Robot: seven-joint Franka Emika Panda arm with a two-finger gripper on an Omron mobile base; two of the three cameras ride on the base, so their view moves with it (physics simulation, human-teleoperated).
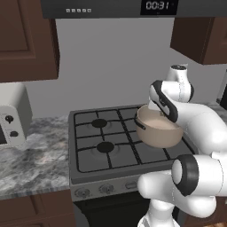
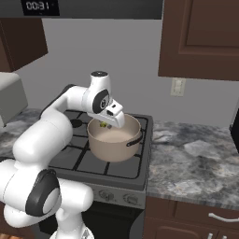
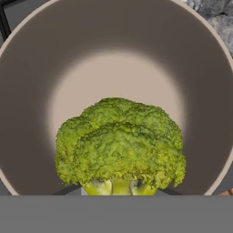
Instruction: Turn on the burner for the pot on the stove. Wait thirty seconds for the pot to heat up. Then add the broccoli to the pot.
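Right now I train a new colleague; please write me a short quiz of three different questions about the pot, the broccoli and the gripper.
1. True or false: the broccoli lies on the counter beside the stove.
2. Multiple choice: the gripper is (A) over the pot, (B) at the stove knobs, (C) by the white appliance.
3. Fill in: the clock above the stove reads ____.

Key: 1 false, the gripper holds it above the pot's open inside. 2 A. 3 00:31.
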